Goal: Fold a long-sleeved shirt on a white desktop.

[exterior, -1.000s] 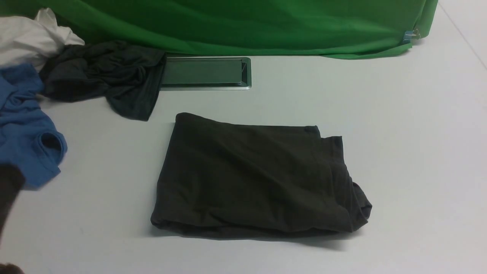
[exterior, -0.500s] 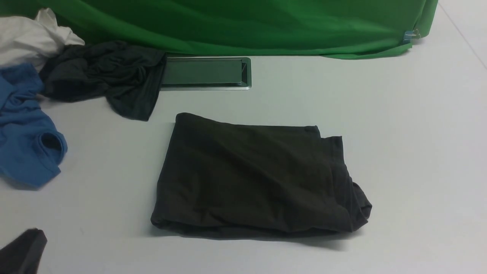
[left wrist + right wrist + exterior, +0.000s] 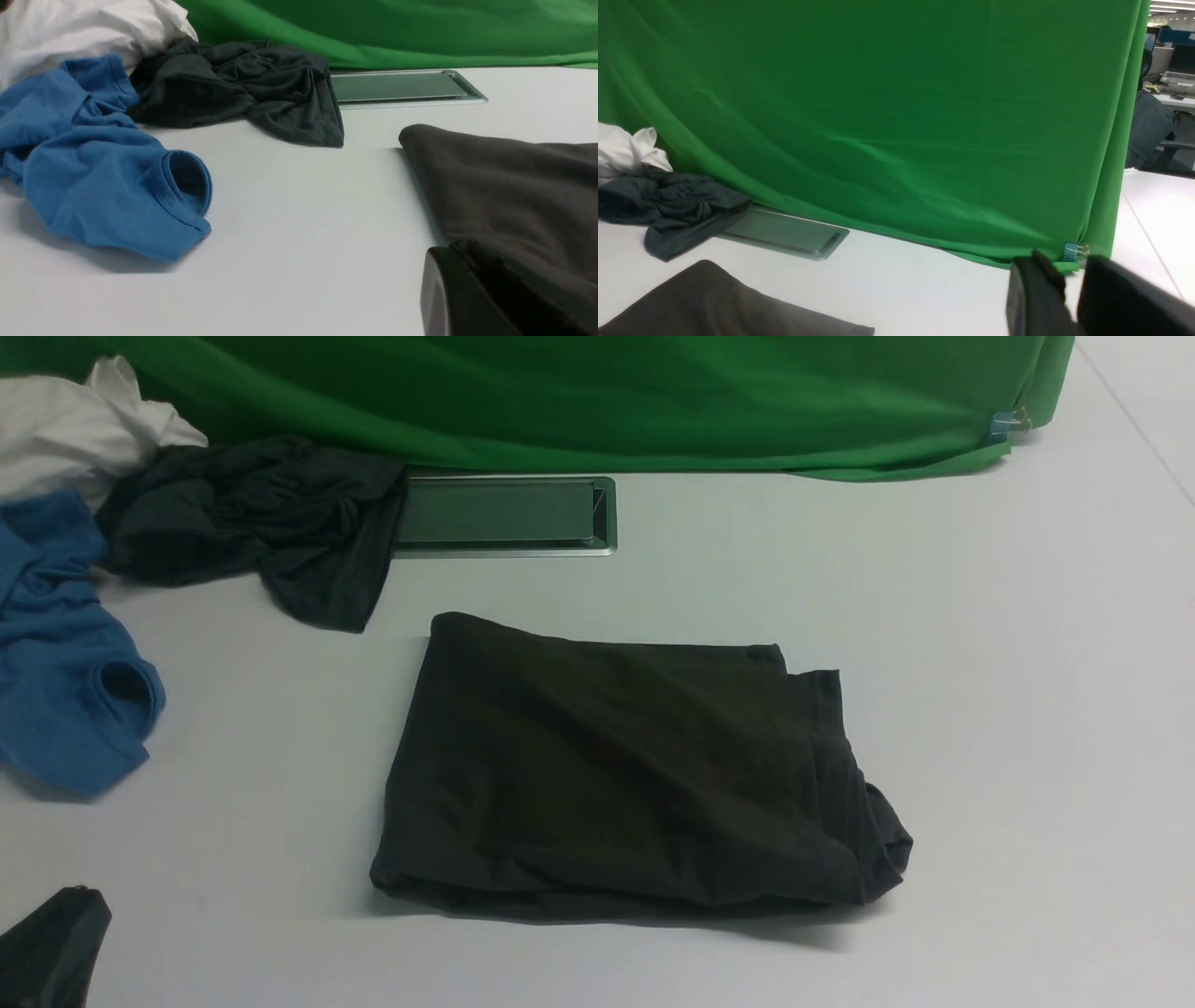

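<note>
The long-sleeved shirt (image 3: 616, 765) lies folded into a dark brownish-black rectangle in the middle of the white desktop (image 3: 980, 663), with loose layers bunched at its right end. No sleeve or logo shows. My left gripper (image 3: 51, 943) sits low at the near left corner, shut and empty, well clear of the shirt. In the left wrist view, the left gripper (image 3: 455, 252) points toward the shirt's left edge (image 3: 514, 186). My right gripper (image 3: 1069, 275) is out of the front view. Its fingers stand apart with nothing between them, above bare desktop to the right of the shirt (image 3: 714, 303).
A blue shirt (image 3: 65, 691), a bluish-charcoal garment (image 3: 261, 523) and a white cloth (image 3: 65, 425) are heaped at the far left. The metal-framed hatch (image 3: 504, 513) lies behind the folded shirt. A green backdrop (image 3: 607, 392) closes the far side, with a blue clip (image 3: 1001, 427) at its right corner.
My left gripper has drawn back from the left edge down into the near left corner of the front view. The folded shirt has not moved.
</note>
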Robot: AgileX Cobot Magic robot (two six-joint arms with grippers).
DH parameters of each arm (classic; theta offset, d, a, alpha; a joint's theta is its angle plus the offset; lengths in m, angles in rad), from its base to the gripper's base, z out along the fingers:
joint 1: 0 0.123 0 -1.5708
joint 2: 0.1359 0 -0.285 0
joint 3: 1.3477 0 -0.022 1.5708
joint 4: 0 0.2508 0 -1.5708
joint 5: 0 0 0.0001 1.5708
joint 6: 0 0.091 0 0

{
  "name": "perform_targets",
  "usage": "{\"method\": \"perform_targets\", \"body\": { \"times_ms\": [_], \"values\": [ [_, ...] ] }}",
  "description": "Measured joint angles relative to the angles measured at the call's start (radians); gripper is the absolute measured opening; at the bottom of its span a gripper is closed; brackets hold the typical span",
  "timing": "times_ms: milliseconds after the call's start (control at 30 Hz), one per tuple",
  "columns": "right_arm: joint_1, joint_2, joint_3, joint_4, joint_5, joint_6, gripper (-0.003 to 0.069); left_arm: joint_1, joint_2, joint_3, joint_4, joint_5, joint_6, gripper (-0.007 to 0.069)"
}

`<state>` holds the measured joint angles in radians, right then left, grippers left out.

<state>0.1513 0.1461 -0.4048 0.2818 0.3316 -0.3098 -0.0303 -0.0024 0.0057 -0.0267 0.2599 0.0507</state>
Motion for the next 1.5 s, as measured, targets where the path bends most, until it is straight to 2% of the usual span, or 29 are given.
{"method": "perform_targets", "body": {
  "times_ms": [1033,1233,1333,1467,1500],
  "values": [
    [-0.001,0.0,0.0,0.0,0.0,0.0,0.0236,0.0,0.0,0.0,0.0,-0.003,-0.001,0.002],
    [-0.048,0.0,0.0,-0.009,0.0,0.0,0.0236,0.0,0.0,0.0,0.0,-0.003,-0.001,0.0021],
    [-0.084,0.0,0.0,-0.079,0.012,0.013,0.0237,0.0,0.0,0.0,0.0,-0.003,-0.001,0.0021],
    [-0.107,0.0,0.009,-0.236,0.063,0.155,0.0237,0.0,0.0,0.0,0.0,-0.003,-0.001,0.0021],
    [-0.108,0.0,0.009,-0.236,0.063,0.162,0.0237,0.0,0.0,0.0,0.0,-0.003,0.0,0.0021]
  ]
}}
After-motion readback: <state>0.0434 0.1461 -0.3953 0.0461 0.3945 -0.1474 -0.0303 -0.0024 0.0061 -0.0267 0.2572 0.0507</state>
